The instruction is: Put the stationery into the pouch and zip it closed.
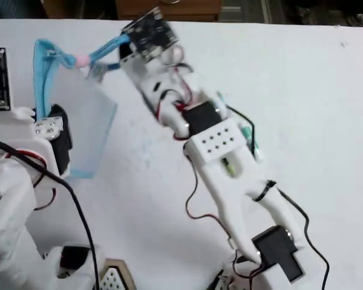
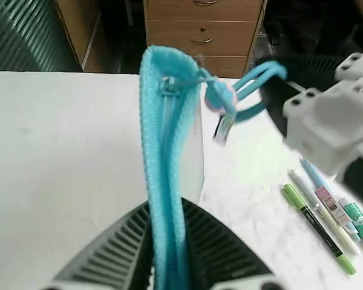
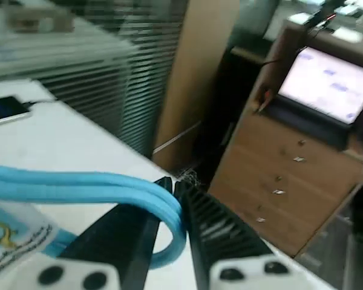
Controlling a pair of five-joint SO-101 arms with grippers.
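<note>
Nearby, pens (image 2: 319, 229) beneath the right arm (image 1: 218, 142).

I run two arms of white moulded plastic links (image 1: 230, 181) with black servo blocks (image 1: 201, 116) and thin red and black cables (image 1: 187, 208). One white plate (image 1: 218, 140) carries rows of small holes. The jaws are black and ribbed.

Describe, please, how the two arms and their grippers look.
Both arms are white plastic shells. The right arm has a perforated white plate, black servo blocks and thin red and black cables. The left arm carries a thicker black cable. The left gripper and right gripper have dark ribbed fingers on white bases.
</note>
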